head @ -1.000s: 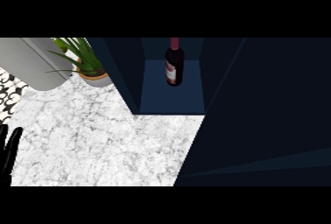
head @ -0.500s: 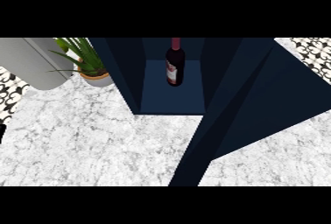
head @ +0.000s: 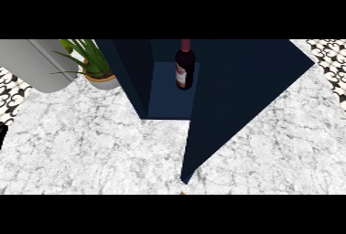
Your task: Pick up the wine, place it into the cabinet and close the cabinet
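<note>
Wine bottle (head: pixel 184 68) upright inside the cabinet (head: pixel 135 77), set on the dark blue floor of the compartment, toward the back and about midway between the sides. Dark glass, red top at the neck, pale label on the body, nothing touching it. Cabinet itself deep navy, standing on the marble counter (head: pixel 81 151), left wall seen edge-on. Cabinet door (head: pixel 243 91) not shut: hanging at an angle across the right part of the opening, lower corner jutting out over the counter toward the bottom of the view, a wedge-shaped gap on its left, bottle and compartment floor visible through that gap. Just left of the cabinet, a potted plant (head: pixel 94 68) with long green leaves in a terracotta pot, close against the cabinet's left wall. Farther left, a rounded grey object (head: pixel 40 64) lying across the counter's corner, some leaves overlapping it. Black-and-white patterned floor tiles (head: pixel 331 55) beyond the counter at upper right, and again at the left edge. At the far left edge, against the counter's side, only a thin dark sliver, possibly the left hand (head: pixel 2 136); too little of it in view to tell whether spread or curled, and holding nothing that can be seen.
</note>
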